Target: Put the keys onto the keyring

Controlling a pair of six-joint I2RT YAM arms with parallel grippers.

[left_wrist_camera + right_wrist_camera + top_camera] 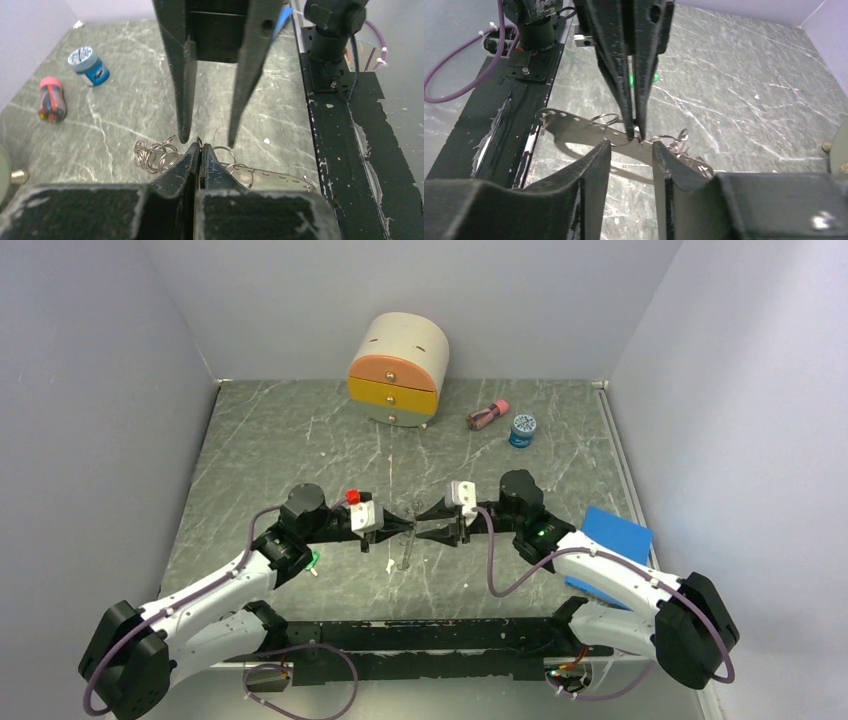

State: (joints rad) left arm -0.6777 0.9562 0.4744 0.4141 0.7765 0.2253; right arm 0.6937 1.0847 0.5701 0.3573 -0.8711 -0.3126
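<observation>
the left hand [200, 150] is clenched, its tips pinching what appears to be the keyring [220, 152] at mid-counter [300, 440], where a cluster of linked silvery rings and a thin perforated metal strip [574, 122] lie; the right hand [631, 145] faces it tip to tip with its fingers parted and nothing between them. a green key [313, 562] lies beside the left arm, well clear of the ring. to do this step well, keep the left pinch steady and send the right hand for a key.
</observation>
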